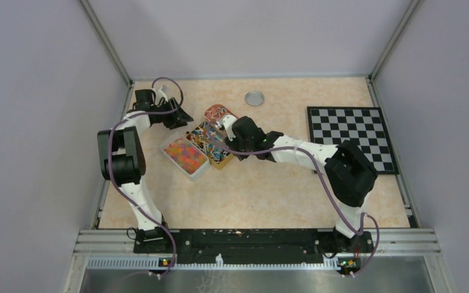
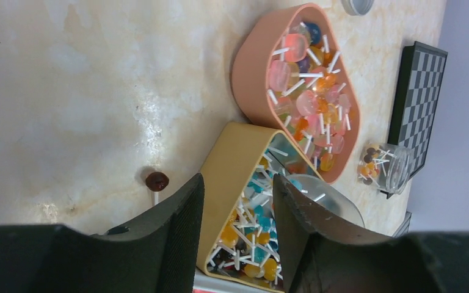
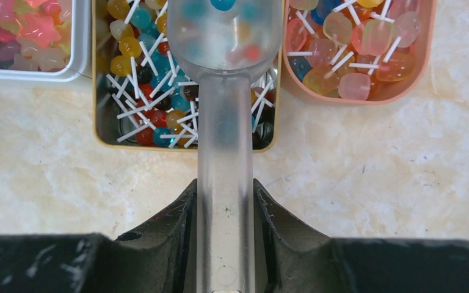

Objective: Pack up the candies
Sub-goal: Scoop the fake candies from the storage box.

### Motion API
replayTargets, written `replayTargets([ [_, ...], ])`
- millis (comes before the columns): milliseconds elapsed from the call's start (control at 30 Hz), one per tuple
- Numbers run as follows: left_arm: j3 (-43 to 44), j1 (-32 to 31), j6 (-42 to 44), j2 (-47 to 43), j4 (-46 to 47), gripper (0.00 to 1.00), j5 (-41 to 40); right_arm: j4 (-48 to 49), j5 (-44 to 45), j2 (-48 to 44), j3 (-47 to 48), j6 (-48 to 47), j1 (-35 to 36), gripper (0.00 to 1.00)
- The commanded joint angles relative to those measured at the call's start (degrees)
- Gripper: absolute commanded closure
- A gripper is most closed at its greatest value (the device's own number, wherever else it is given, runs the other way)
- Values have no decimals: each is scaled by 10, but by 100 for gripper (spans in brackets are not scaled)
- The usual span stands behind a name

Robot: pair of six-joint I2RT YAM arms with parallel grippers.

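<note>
The clear scoop (image 3: 225, 152) is pinched by the right end effector (image 3: 225, 194) over the lollipop tin (image 3: 95, 110), candies (image 3: 18, 30) parked just left; the left end effector (image 2: 237, 204) is kept spread.

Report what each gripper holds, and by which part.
Right gripper grips the clear scoop by its handle, the bowl over the yellow tin. Left gripper holds nothing; its jaws stand open.

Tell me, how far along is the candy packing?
Done: the small clear jar holds a few lollipops. In hand: the right fingers grip a clear plastic scoop over the yellow tin. Left: that tin looks full, a dark red lollipop lies on the table, and the round silver lid lies apart.
</note>
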Motion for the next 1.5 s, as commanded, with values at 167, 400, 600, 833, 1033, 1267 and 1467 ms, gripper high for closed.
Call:
replayTargets([
  [167,13,5,10,-96,-1,43,-7,48,-16,-82,-29,-6,-7,100],
  [400,-4,3,0,-159,8,40,-7,71,-27,-127,-75,-8,-7,100],
  [600,-34,-7,-12,-217,35,2,14,121,-27,-185,-138,1,-7,100],
  [833,-50,-34,-15,-297,37,1,-8,203,-12,-282,-235,19,-7,100],
  [1033,-117,-107,-20,-367,82,1,-46,253,35,-383,-319,32,-7,100],
  [1267,-155,-141,-2,-425,64,1,-78,96,149,-462,-302,96,-7,100],
  [1467,-233,-164,18,-469,74,1,-106,-73,239,-543,-268,164,-7,100],
])
